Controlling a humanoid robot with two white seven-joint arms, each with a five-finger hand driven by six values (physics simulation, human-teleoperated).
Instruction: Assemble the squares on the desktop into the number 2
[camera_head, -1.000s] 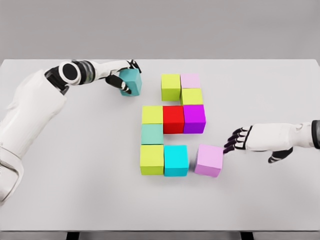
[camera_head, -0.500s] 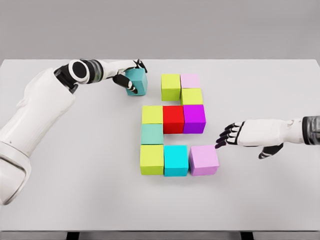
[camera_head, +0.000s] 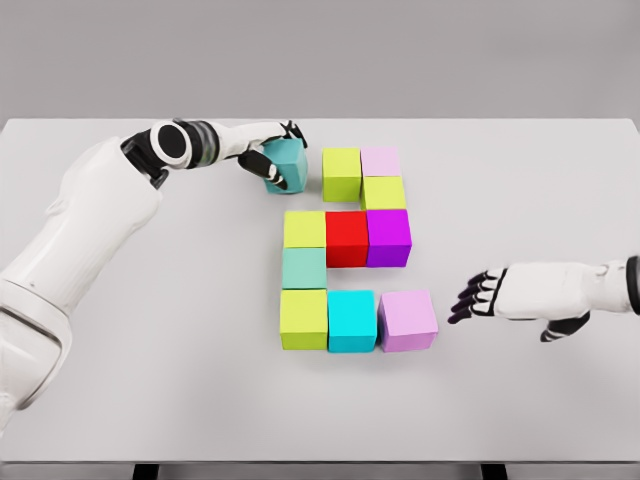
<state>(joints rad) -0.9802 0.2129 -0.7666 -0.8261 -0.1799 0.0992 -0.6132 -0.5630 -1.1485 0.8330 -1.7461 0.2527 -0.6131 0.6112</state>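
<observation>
Beside yellow-green cube (camera_head: 341, 172): teal cube (camera_head: 287, 165) in left hand (camera_head: 268, 152), narrow gap.

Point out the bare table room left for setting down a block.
Bare: the white table in front of the bottom row, and behind the open right hand. Crowded: the gap between the left hand's teal cube and the yellow-green cube.

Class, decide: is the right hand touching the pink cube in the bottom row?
Apart. The head view shows bare table between the right hand and the pink cube.
</observation>
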